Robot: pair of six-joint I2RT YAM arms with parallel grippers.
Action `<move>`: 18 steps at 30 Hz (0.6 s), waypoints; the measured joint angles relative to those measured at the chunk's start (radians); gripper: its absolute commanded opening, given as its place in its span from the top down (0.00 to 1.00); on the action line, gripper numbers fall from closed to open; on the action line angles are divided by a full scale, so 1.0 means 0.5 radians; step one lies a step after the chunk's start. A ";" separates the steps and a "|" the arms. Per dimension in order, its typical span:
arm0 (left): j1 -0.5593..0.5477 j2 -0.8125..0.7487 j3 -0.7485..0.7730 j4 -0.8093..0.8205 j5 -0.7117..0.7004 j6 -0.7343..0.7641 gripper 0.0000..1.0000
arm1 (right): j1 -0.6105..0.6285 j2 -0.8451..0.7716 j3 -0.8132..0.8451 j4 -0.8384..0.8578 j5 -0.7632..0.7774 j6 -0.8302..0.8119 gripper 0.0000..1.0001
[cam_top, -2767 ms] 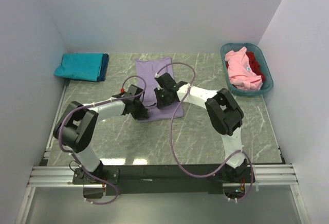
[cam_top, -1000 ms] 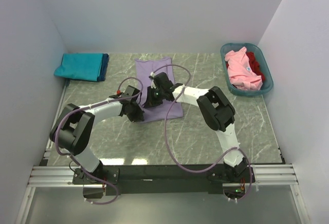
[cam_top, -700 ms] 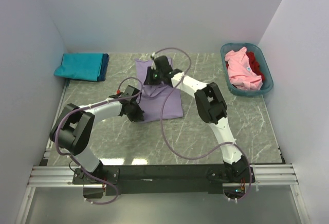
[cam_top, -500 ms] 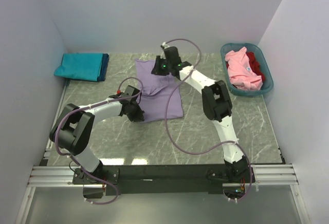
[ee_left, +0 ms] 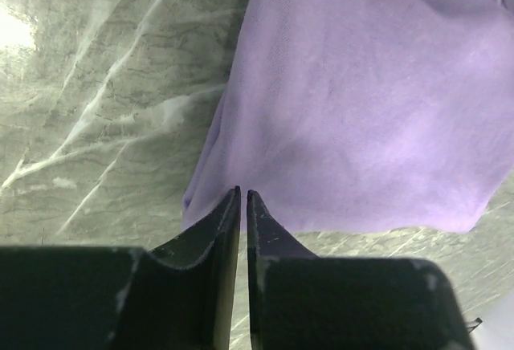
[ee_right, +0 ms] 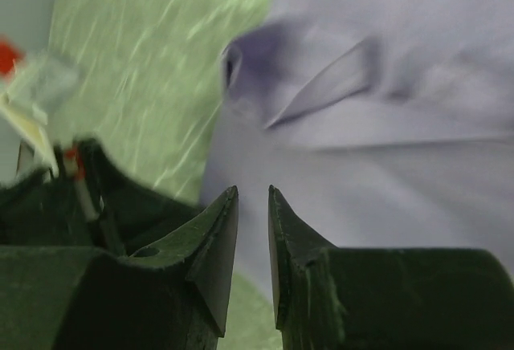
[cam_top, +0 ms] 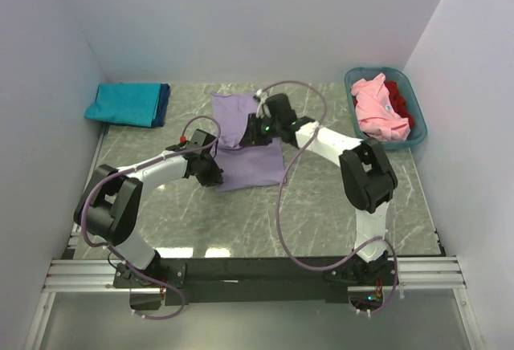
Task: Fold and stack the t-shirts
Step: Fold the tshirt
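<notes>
A lavender t-shirt [cam_top: 255, 164] lies flat mid-table, its far part narrower and creased [ee_right: 321, 85]. My left gripper [cam_top: 217, 177] hovers at the shirt's near-left corner [ee_left: 201, 197]; its jaws [ee_left: 243, 195] stand a thin slit apart with no cloth between them. My right gripper [cam_top: 254, 135] hangs over the shirt's middle. Its jaws [ee_right: 253, 193] are open and empty, with lavender cloth below. Folded teal and dark blue t-shirts [cam_top: 127, 103] lie at the far left. Pink [cam_top: 376, 111] and red [cam_top: 401, 107] t-shirts sit in the basket.
A teal-blue plastic basket [cam_top: 353, 85] stands at the far right corner. White walls close in the table's left, back and right sides. Purple cables loop off both arms over the table [cam_top: 281, 213]. Part of the left arm [ee_right: 88, 181] shows in the right wrist view.
My right gripper swept from the shirt's middle to its far edge, then back toward the middle, and opened. The shirt's far part looks about as wide as before. The left gripper barely moved and eased open a slit.
</notes>
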 measured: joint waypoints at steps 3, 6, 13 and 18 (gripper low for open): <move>0.000 0.001 0.000 -0.004 0.002 0.001 0.86 | 0.115 0.034 -0.117 0.073 -0.092 0.059 0.73; 0.000 0.001 0.000 -0.009 0.002 0.002 0.86 | 0.199 0.137 -0.125 0.099 -0.141 0.106 0.73; 0.000 0.001 -0.004 -0.012 0.032 0.002 0.86 | 0.221 0.457 0.042 0.152 -0.144 0.162 0.73; 0.000 0.001 -0.045 -0.013 0.052 0.002 0.86 | 0.192 0.680 0.431 0.134 -0.114 0.139 0.73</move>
